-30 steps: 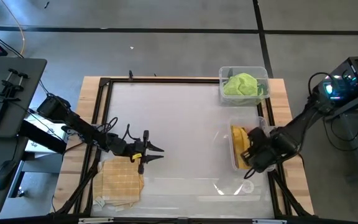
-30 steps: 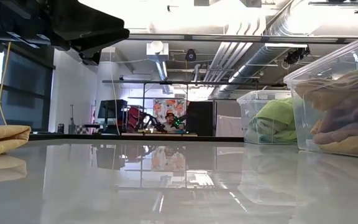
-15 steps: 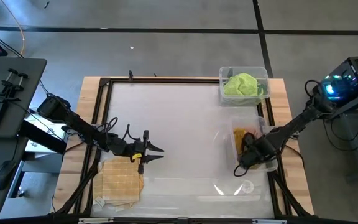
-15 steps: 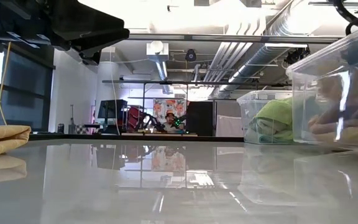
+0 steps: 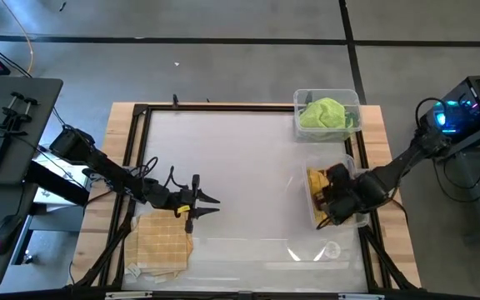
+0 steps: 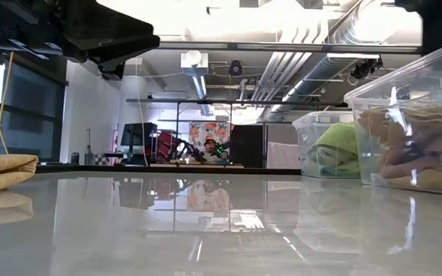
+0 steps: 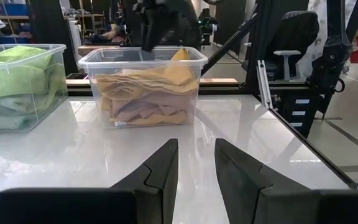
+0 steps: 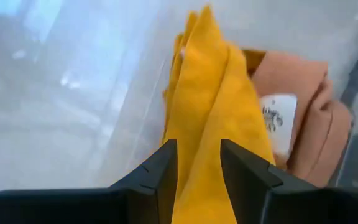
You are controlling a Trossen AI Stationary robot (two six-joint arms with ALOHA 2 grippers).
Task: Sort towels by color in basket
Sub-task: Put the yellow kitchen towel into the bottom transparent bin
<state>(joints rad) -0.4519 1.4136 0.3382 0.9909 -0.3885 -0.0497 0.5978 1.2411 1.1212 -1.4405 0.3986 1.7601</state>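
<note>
We see the clear bin point(image 5: 317, 202) holding mustard towel point(image 8: 213, 118) and salmon towels point(image 7: 143, 112). The right gripper point(image 8: 197, 163) pinches the mustard towel there; placing looks underway, release next. The left gripper point(image 7: 194, 169) waits parted over table point(image 5: 240, 158). Only the high view shows tan check towels point(image 5: 162, 243).

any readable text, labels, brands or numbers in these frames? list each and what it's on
None can be read.
White tag on the salmon towel in the near bin: dark print, too blurred to read.
Poster in the room behind the table, low view: a picture, any lettering too small to read.
Green-towel bin, tan check towels, both arms: no markings readable.
</note>
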